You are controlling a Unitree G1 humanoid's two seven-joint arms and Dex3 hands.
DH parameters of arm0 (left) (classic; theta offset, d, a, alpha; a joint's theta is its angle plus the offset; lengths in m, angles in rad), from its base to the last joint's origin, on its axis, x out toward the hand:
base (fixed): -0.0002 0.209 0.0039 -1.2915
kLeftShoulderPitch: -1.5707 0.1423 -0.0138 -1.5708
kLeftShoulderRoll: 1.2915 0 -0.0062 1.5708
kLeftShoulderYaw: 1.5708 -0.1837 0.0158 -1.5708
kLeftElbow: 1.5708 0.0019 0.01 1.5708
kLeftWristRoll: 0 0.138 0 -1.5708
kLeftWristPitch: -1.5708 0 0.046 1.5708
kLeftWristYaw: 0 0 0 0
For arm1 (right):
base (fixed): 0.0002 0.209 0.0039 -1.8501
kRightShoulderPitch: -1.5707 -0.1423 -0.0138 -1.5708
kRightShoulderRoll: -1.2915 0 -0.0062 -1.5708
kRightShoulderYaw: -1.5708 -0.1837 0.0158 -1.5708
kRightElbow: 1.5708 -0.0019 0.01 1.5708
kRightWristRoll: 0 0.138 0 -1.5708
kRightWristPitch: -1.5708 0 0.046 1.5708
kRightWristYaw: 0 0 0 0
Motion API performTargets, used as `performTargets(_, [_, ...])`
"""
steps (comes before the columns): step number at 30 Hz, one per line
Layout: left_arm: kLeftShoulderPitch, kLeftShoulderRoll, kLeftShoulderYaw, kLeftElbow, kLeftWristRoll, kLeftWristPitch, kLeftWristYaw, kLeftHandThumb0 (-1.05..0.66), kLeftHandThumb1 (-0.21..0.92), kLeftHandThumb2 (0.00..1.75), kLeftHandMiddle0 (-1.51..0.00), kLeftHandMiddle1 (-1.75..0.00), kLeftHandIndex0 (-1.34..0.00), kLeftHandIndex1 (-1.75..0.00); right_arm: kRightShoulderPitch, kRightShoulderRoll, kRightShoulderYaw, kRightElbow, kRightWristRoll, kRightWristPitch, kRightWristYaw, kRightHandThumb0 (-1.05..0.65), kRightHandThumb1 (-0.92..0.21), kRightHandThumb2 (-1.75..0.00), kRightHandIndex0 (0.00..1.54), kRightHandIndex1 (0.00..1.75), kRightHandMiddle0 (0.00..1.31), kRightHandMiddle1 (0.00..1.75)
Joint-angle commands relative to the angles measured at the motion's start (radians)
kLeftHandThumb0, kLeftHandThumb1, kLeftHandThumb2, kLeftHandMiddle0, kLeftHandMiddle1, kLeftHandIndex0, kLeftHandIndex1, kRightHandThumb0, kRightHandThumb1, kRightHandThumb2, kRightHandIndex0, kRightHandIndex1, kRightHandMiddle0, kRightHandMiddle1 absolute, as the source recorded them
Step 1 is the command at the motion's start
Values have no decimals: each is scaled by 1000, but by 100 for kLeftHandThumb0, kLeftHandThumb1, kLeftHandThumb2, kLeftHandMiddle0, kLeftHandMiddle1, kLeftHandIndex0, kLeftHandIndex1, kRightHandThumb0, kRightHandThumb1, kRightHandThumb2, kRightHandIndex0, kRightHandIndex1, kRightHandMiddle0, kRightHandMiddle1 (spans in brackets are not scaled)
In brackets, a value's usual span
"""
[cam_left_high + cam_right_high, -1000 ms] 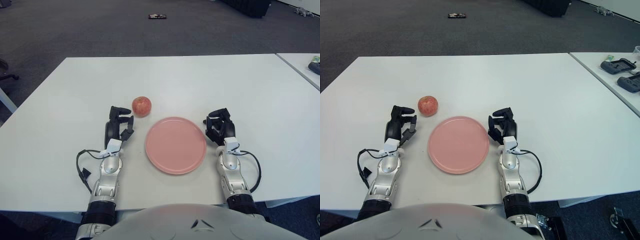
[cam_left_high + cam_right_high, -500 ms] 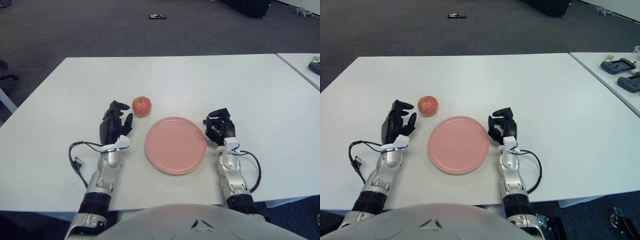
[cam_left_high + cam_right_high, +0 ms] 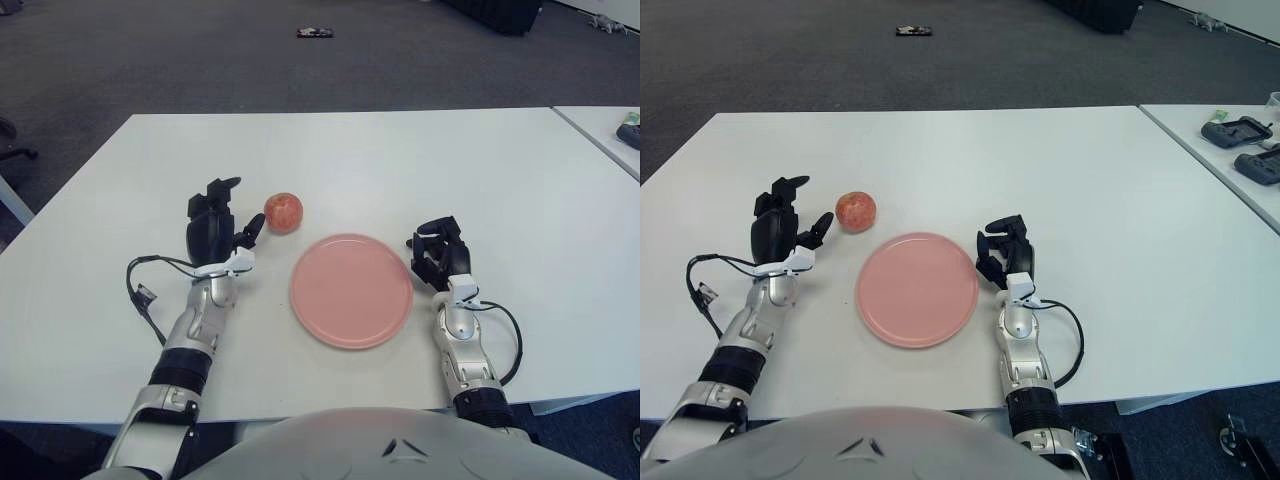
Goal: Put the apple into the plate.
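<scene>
left hand [image 3: 212, 230], fingers spread and empty, beside round glossy apple [image 3: 283, 212].

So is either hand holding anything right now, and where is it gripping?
Nothing is held. The left hand is open beside the apple, not touching it; the right hand shows right of the plate.

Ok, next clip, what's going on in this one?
A humanoid robot faces a white table with an apple and a pink plate on it. The left robot hand is up beside the apple, on its left, fingers spread and not touching it. The apple sits on the table just beyond the plate's left edge, not yet moved. The right robot hand shows idle at the plate's right, fingers curled and holding nothing.
</scene>
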State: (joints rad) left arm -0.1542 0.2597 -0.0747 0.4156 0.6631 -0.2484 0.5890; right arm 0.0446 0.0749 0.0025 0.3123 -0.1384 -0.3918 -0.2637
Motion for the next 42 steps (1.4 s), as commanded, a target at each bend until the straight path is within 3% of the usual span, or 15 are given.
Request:
performTargets(1, [-54,55,-29,43,-3,-58,-38,-86,48,74,0,-55,0,-22,0,3,-3,16,1,14,-2,-37,-77,-74,54,123,28,175])
performTargets(6, [-98,93,-51,85,-52,-124,-122,-93,48,75,0,-24,0,-3,0,2,-4,16,-5,22,-7,-37,-77,-74,53,123,28,175])
performTargets(11, [-140,123,-73,143,-123,-248,-225,-96,48,74,0,-11,0,0,1,2,-4,14,-12,40,-16,-37,-77,-74,53,123,28,175])
performTargets(17, [-174,131,-78,195,-219,-311,-375,-97,48,74,0,-2,0,0,-2,0,-4,14,-17,45,-23,-37,-77,-74,53,123,28,175])
performTargets(27, [-232,148,-70,134,-350,-281,-647,-99,52,68,0,0,0,0,-9,-5,-6,31,-16,42,-25,-37,-77,-74,54,124,28,175])
performTargets(36, [-296,173,-80,162,-371,-278,-793,-100,57,60,0,0,0,0,-20,-12,-11,72,-4,-10,-16,-37,-75,-77,56,127,29,175])
performTargets(42, [-350,187,-99,199,-374,-248,-879,-95,53,62,0,0,0,0,-27,-17,-18,96,3,-25,-11,-37,-75,-77,56,127,30,175])
